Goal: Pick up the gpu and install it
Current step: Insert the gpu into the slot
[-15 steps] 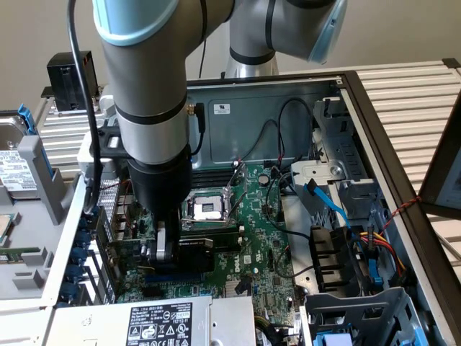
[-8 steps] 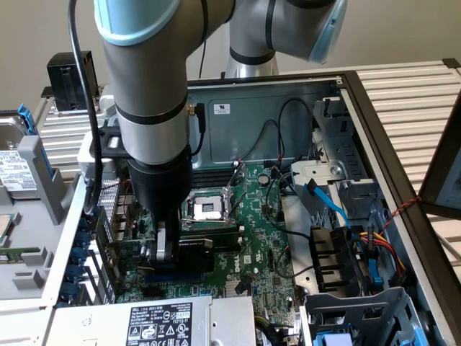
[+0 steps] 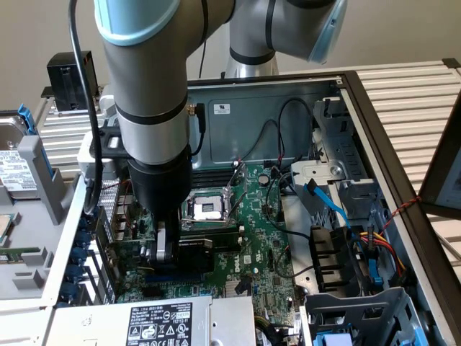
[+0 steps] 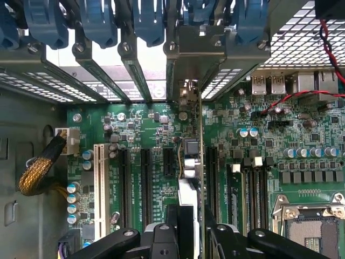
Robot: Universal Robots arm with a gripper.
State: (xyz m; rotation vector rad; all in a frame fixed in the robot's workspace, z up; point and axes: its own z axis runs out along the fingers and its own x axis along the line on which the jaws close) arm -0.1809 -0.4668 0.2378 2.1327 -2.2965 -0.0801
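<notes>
In the wrist view I see the gpu edge-on, a thin green card standing upright over the large green motherboard. Its silver end bracket reaches up to the case's rear slot openings. My gripper is shut on the card's near end, one dark finger on each side. The card sits in line with a black expansion slot between the other slots. In the exterior view my gripper is low inside the open computer case, with the gpu's black cooler beside it just above the motherboard.
Blue slot latches line the case's rear wall. A white slot and a braided cable lie to one side, the CPU socket to the other. The power supply, drive cage and cables crowd the case.
</notes>
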